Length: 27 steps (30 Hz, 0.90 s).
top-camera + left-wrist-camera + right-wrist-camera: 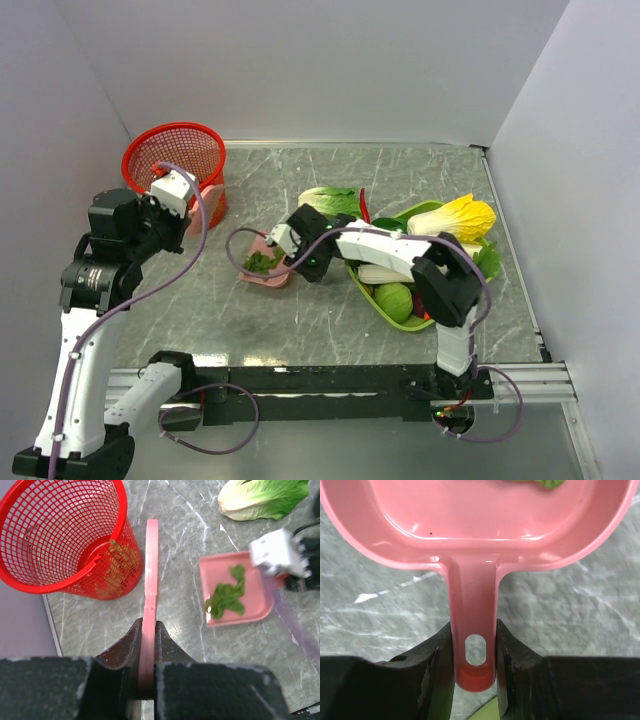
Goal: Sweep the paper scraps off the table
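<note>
Dark green paper scraps [262, 262] lie in a pink dustpan [268, 272] resting on the table [300, 320] near its middle. My right gripper [292, 240] is shut on the dustpan's handle [472, 625], with the pan [470, 520] stretching away from the fingers. From the left wrist, the scraps [227, 595] sit bunched in the dustpan [250, 580]. My left gripper [148, 630] is shut on a thin pink flat tool [151, 565] seen edge-on, beside the red basket [65, 535]. In the overhead view the left gripper [178, 192] hangs by that basket.
The red mesh basket [172, 160] stands at the back left. A pale green cabbage [330, 200] lies behind the dustpan. A lime green tray [372, 296] with toy vegetables, including a yellow cabbage [462, 216], fills the right side. Grey walls enclose the table.
</note>
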Available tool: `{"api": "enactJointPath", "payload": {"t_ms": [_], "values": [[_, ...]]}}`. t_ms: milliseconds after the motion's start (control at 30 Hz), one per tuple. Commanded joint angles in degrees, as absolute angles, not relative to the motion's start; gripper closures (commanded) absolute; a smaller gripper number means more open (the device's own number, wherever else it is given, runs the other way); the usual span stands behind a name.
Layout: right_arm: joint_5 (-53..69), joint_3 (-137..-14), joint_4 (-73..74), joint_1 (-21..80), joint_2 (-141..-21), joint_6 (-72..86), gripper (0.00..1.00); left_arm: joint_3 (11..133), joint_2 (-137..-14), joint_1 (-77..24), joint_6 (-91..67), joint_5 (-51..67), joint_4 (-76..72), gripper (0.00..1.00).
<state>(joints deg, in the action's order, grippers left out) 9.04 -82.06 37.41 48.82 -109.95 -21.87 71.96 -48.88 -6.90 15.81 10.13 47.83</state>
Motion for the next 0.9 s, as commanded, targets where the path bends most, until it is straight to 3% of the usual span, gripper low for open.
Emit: {"api": "enactJointPath", "payload": {"t_ms": [0,267,533,867], "values": [[14.84,-70.19,18.14,45.01,-99.96,-19.77,1.00,72.60,-48.78,-6.94,15.91,8.52,46.32,0.99],[19.68,-69.35,14.51,42.80,-95.89,-21.69,1.00,71.81,-49.13,-6.94,15.56,7.12,45.70,0.99],[20.74,-77.43,24.26,40.08,-97.30,-18.05,1.00,71.63,-48.96,-6.94,17.84,2.12,45.88,0.99],[11.96,-104.28,39.79,39.20,-103.61,-20.39,1.00,70.75,-42.28,-6.94,23.63,8.33,56.15,0.99]]}}
